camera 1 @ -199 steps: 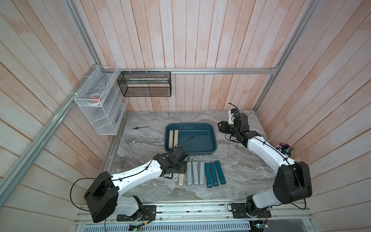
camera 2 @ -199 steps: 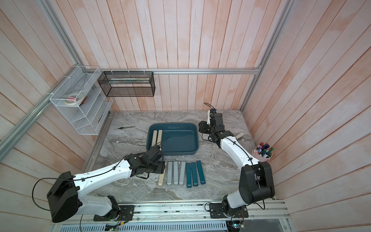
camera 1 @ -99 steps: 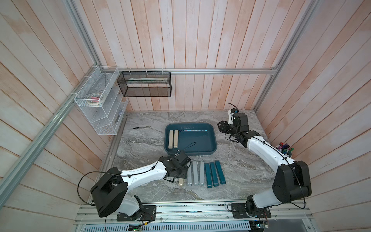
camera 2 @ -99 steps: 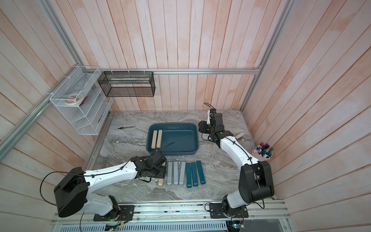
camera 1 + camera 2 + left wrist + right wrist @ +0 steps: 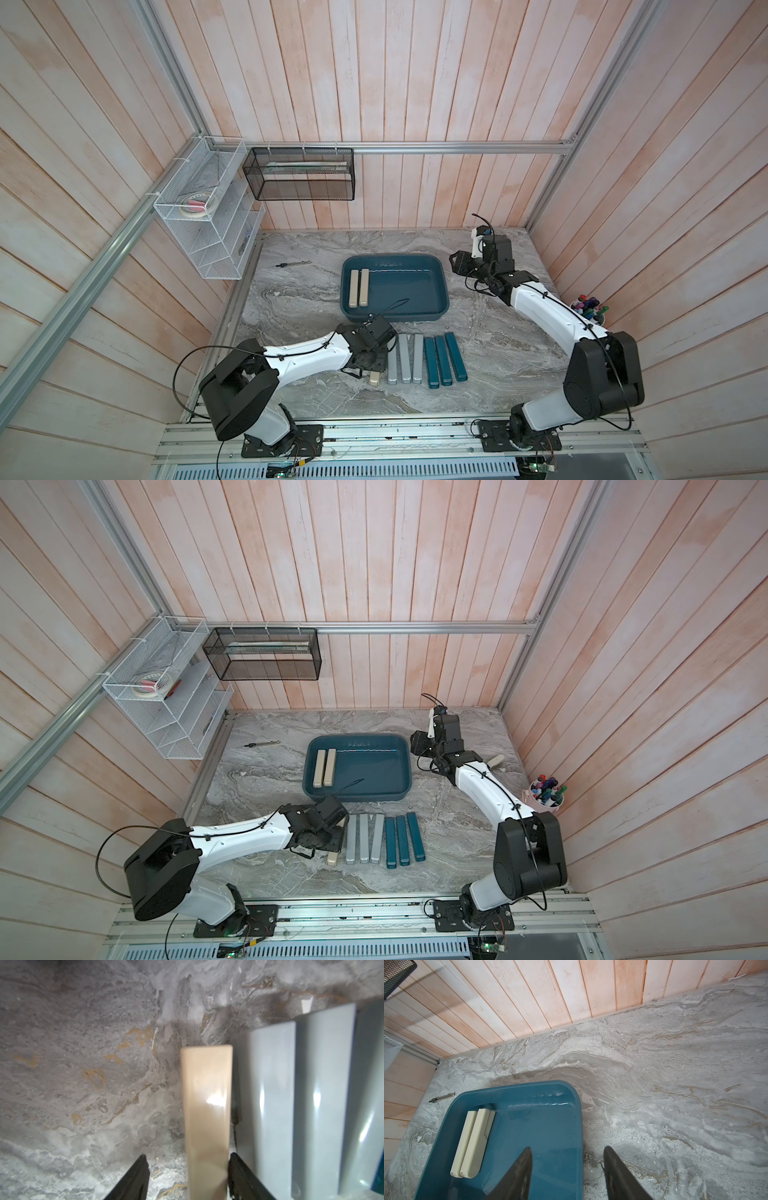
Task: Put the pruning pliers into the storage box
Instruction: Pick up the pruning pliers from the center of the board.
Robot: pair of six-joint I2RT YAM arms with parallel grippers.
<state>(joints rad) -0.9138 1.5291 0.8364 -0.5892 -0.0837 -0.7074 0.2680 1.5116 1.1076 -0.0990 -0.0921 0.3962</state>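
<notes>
The storage box [image 5: 443,286] is a dark teal tray at mid-table, with two beige pruning pliers [image 5: 358,287] lying side by side in its left part, also seen in the right wrist view [image 5: 473,1138]. In front of it lie one beige bar [image 5: 374,379], three grey bars [image 5: 405,358] and three teal bars [image 5: 444,357] in a row. My left gripper [image 5: 188,1155] is open and low, astride the beige bar [image 5: 207,1105]; one finger is close against the bar, the other stands off it. My right gripper [image 5: 568,1148] is open over the box's right rim [image 5: 579,1126].
A thin metal tool [image 5: 294,264] lies at the back left. On the walls hang a black mesh basket [image 5: 299,174] and a white wire rack [image 5: 208,216]. A cup of markers [image 5: 588,309] stands at the right edge. A small beige piece [image 5: 495,762] lies behind the right arm.
My left gripper has moved toward the table's front and down over the beige bar, its jaws narrowing a little. The right arm has not moved.
</notes>
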